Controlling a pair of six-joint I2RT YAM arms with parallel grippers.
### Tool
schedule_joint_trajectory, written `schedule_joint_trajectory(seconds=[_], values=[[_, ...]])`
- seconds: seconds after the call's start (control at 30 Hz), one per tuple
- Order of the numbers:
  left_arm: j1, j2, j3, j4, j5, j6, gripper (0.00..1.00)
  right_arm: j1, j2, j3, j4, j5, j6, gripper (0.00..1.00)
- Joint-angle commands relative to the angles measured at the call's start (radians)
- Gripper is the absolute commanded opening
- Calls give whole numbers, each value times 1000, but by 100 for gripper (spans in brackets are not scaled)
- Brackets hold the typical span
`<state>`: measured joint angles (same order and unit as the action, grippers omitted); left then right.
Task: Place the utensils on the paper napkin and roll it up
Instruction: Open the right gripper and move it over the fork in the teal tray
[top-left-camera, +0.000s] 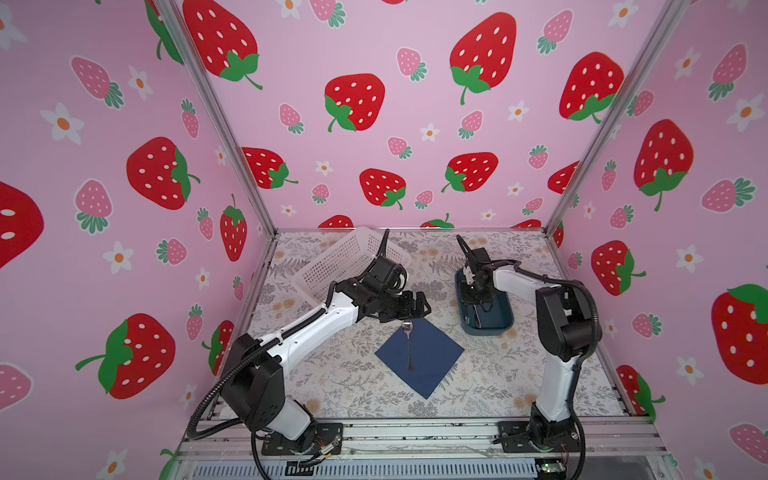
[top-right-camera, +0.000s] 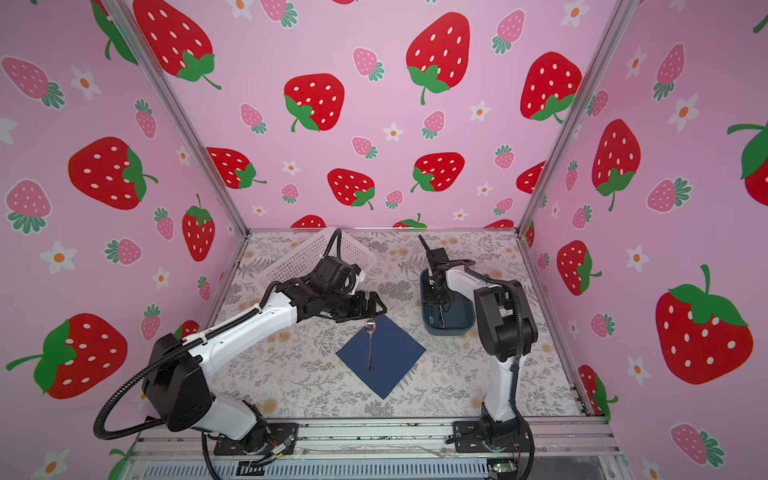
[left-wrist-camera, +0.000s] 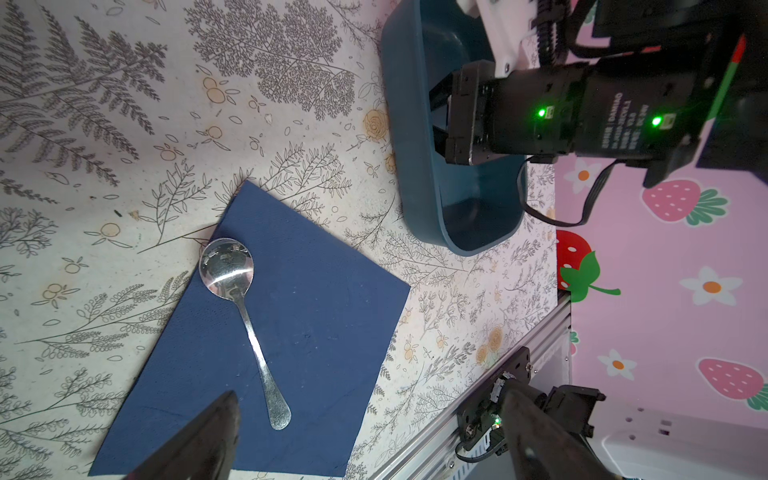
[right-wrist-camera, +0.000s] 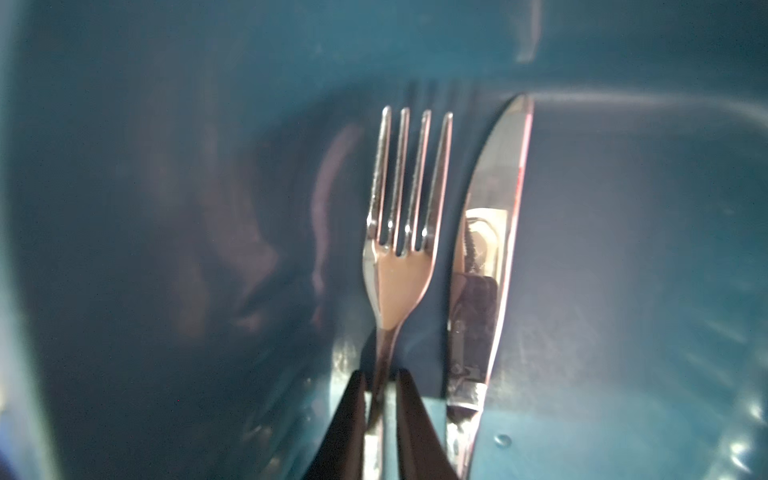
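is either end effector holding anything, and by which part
The right end effector straddles the fork at its handle, just below the head, in the teal tray; whether it grips cannot be told. The left end effector is open, holding nothing.

Knife (right-wrist-camera: 486, 257) handle partly out of view

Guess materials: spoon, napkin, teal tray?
Spoon: polished metal, probably steel; mirror reflections in the bowl.
Napkin: thin matte paper, it seems; lies flat, faint grain.
Teal tray: likely moulded plastic; smooth semi-gloss walls, rounded corners.
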<state>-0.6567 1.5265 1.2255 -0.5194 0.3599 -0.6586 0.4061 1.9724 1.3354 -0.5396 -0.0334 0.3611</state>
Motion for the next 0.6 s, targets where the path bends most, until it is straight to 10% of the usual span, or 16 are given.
schedule_joint_trajectory(seconds=[0.0, 0.57], values=[[-6, -27, 1, 2, 7, -7, 99, 2, 19, -20, -91, 151, -48, 15], [-6, -41, 5, -20, 2, 17, 99, -9, 124, 80, -223, 13, -123, 19]])
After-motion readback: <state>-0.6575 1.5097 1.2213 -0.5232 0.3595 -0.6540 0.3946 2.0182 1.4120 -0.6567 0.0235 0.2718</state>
